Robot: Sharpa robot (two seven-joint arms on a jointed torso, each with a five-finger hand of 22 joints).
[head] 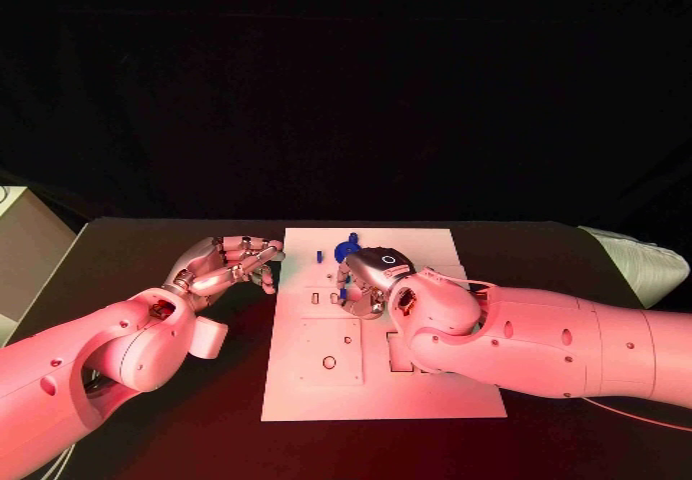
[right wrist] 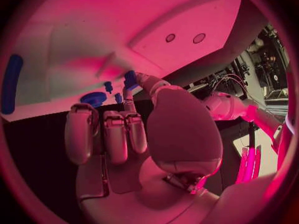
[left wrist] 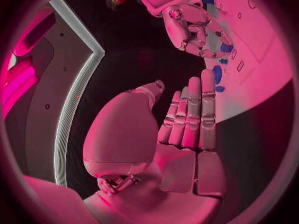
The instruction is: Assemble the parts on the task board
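Head view: my right hand (head: 372, 283) pinches a blue part (right wrist: 129, 78) over the board (head: 433, 390) to fit it. My left hand (head: 228, 265) waits beside, holding nothing, fingers loosely curled.

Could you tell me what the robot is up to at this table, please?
It is assembling small blue parts on the white task board. The right robot hand is over the middle of the board, pinching a small blue piece at its fingertips. The left robot hand is beside the board's left edge, fingers loosely curled, holding nothing.
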